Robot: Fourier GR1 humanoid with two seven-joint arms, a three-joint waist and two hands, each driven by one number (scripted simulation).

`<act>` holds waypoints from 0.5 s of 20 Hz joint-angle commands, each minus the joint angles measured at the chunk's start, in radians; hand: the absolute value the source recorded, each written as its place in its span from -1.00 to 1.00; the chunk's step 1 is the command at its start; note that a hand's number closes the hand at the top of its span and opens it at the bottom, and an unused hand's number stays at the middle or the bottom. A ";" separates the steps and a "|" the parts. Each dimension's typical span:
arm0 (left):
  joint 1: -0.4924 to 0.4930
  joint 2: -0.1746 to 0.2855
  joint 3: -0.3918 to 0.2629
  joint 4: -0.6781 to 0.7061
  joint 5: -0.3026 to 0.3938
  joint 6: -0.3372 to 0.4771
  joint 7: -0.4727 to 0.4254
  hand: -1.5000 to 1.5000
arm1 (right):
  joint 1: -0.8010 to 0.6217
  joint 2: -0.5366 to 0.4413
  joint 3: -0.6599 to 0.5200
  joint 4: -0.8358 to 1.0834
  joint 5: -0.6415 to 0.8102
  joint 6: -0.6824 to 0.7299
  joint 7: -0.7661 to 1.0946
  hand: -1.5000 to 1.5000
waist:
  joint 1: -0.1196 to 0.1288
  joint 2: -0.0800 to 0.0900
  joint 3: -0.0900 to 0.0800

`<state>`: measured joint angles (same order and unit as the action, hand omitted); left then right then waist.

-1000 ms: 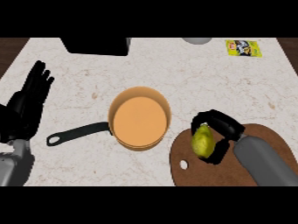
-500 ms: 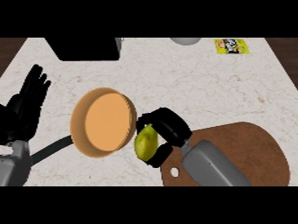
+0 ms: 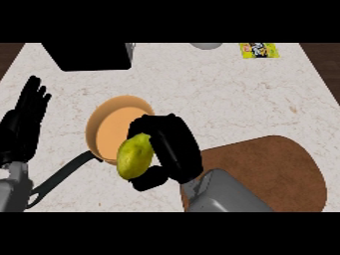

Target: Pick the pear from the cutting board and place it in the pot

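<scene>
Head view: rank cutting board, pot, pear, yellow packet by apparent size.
cutting board
pot
pear
yellow packet
The held pear may be nearer the camera, so the last two are unsure.

You've got the left hand (image 3: 19, 130) and right hand (image 3: 174, 147) both matte black; fingers (image 3: 34, 97) slim; grey, boxy forearms (image 3: 228, 195) behind them.
</scene>
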<state>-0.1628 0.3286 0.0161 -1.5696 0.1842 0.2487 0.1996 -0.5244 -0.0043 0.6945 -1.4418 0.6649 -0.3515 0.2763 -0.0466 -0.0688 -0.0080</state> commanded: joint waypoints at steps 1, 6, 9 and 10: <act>0.000 -0.010 -0.014 -0.007 -0.002 -0.002 0.004 0.00 | -0.050 0.004 0.076 -0.141 0.082 -0.074 0.280 1.00 | 0.002 0.009 0.001; -0.001 0.001 0.004 -0.032 0.017 -0.020 -0.007 0.00 | -0.103 0.004 0.195 -0.298 0.209 -0.079 0.669 1.00 | 0.029 0.032 0.004; -0.016 -0.021 -0.021 -0.023 -0.009 -0.007 -0.018 0.00 | -0.224 0.004 0.229 -0.341 0.292 -0.022 0.906 1.00 | 0.041 0.047 0.005; -0.004 -0.012 -0.005 -0.027 0.009 -0.033 -0.045 0.00 | -0.281 0.004 0.211 -0.323 0.278 -0.043 0.962 1.00 | 0.059 0.051 0.004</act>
<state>-0.1781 0.3174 0.0083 -1.5877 0.1854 0.2390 0.1863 -0.6866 -0.0019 0.8739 -1.7187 0.8813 -0.3931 0.9649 -0.0154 -0.0325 -0.0045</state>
